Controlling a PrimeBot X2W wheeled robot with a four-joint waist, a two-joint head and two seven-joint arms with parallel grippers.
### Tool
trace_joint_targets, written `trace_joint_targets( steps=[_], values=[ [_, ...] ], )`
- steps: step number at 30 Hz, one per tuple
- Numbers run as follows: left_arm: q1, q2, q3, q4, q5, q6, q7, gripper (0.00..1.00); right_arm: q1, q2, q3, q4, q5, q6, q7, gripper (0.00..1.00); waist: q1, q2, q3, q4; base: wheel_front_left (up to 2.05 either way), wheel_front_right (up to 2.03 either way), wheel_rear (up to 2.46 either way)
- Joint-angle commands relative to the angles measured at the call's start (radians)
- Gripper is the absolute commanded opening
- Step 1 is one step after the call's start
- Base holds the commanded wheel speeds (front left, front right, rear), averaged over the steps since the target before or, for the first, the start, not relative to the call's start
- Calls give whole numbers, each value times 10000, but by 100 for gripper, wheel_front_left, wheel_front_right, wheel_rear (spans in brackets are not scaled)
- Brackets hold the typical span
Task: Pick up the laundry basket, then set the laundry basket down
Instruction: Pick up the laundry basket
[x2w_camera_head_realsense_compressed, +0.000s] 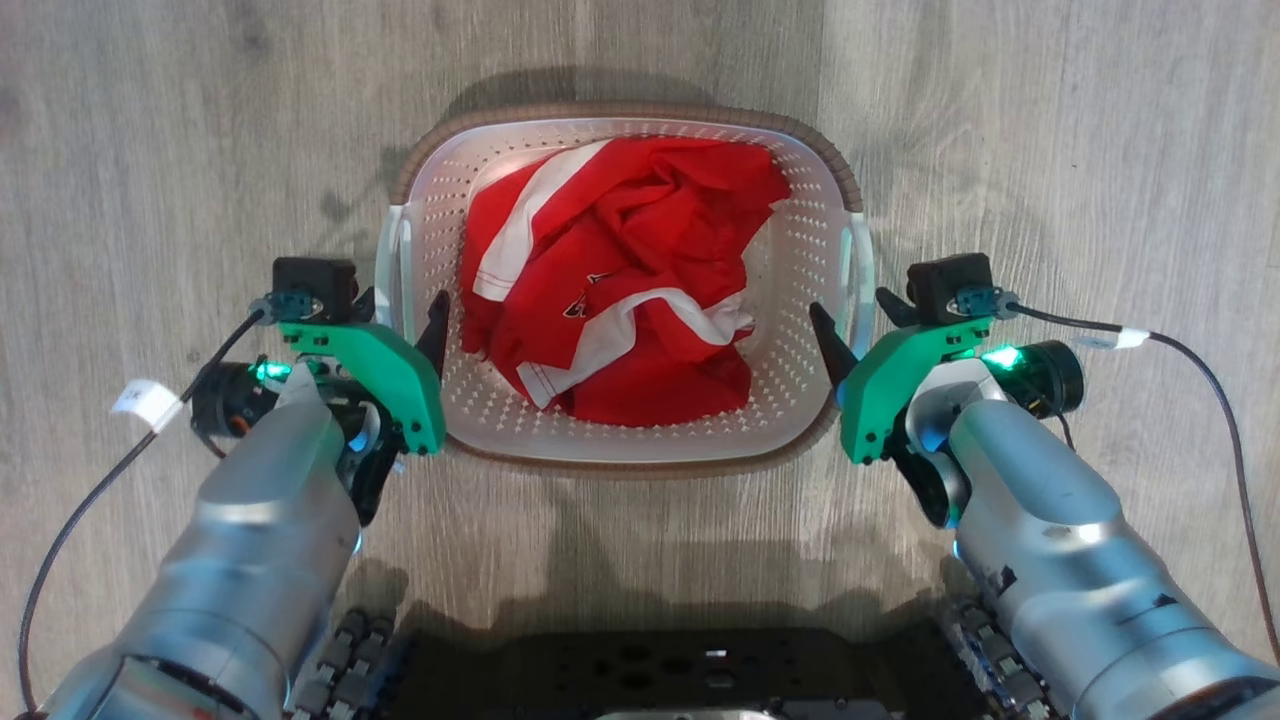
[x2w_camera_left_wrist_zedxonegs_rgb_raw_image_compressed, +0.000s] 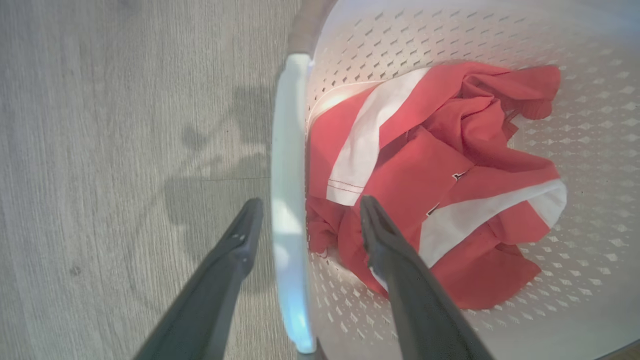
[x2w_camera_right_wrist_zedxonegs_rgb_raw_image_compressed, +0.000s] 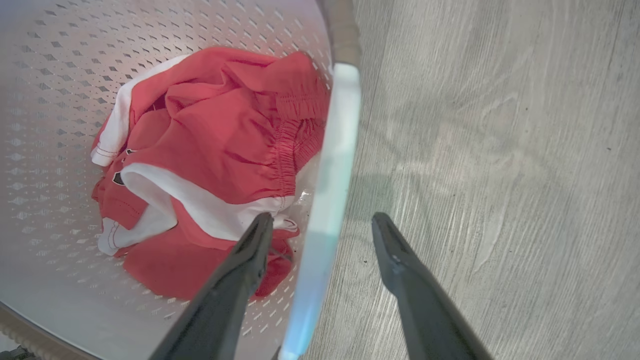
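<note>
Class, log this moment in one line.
left gripper open, straddling left handle | right gripper open, straddling right handle | laundry basket on floor, red garment inside

The floor is pale grey, wood-look planking with long streaks of grain. The laundry basket stands directly on it, upright, white and perforated with a brown woven-look rim, and throws a soft shadow on the planks at its far side.

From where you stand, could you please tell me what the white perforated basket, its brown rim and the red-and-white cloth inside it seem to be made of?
White perforated basket: probably moulded plastic; smooth, faintly glossy walls with regular holes. Brown rim: ribbed, woven-look; plastic or wicker, unclear. Red-and-white cloth: soft matte fabric; it crumples, with stitched hems.
</note>
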Motion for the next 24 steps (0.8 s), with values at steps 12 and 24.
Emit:
trace_joint_targets(
  steps=[12, 24],
  values=[
    [69, 260, -339, -185, -617, 10, -95, 0, 312, 128, 90, -73, -11, 27, 14, 0, 0, -1, 43, 81, 0, 0, 0],
    [237, 444, -1377, -418, -1148, 10, 79, 0, 248, 128, 397, -124, 444, 27, 593, 0, 0, -1, -202, 61, 0, 0, 0]
  ],
)
